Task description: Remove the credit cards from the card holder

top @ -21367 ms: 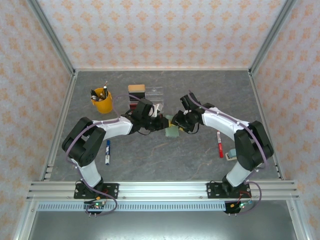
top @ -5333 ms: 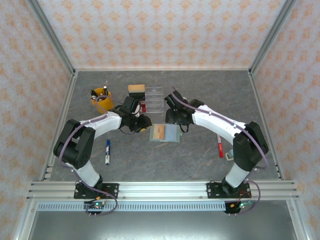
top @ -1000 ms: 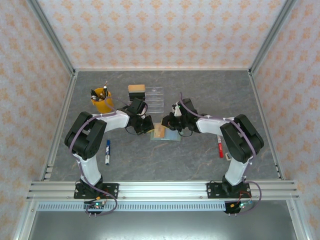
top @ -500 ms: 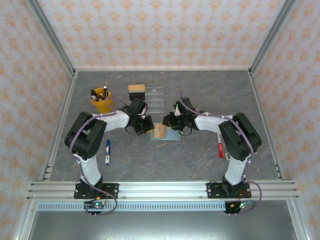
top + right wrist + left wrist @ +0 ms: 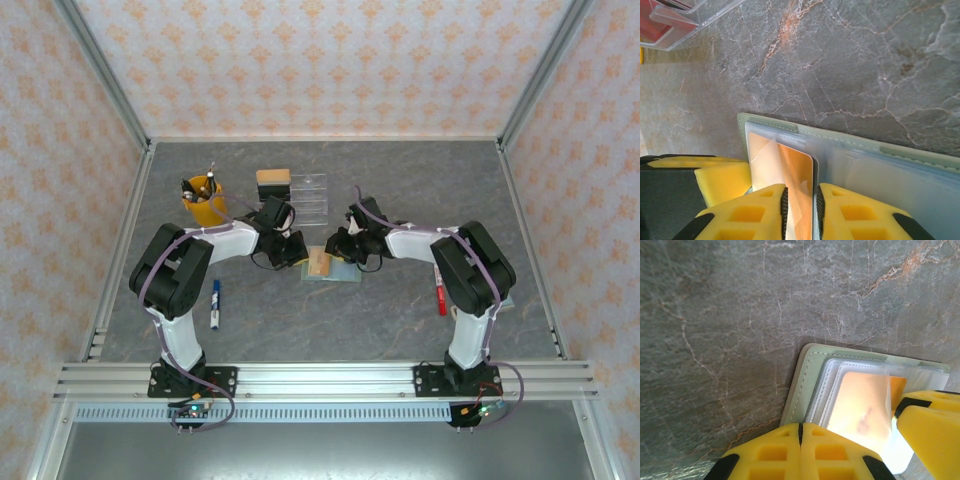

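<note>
Nearest the arm bases, a blue marker (image 5: 214, 303) is seen lying on the grey marbled table (image 5: 320, 330) to the left, and a red marker (image 5: 439, 292) to the right. Farther back, at mid-table, the card holder (image 5: 346, 273) is laid open and flat; its sage-green border is seen around clear sleeves, and a tan-orange card (image 5: 319, 263) is lodged in the left-hand page. The left gripper (image 5: 296, 252) is set at the holder's left edge, its yellow fingers (image 5: 765, 455) pressed together so that only a seam is left between them. The right gripper (image 5: 338, 252) is brought in from the other side over the card, its fingers (image 5: 855, 210) drawn almost closed. A narrow slit is left between them, and the card's orange is seen in it; whether the card is nipped cannot be told. Beyond the holder a clear tray (image 5: 310, 190) is stood, with a tan block (image 5: 272, 178) just beside it on the left; farther left, a yellow cup (image 5: 203, 203) of pens is placed.
</note>
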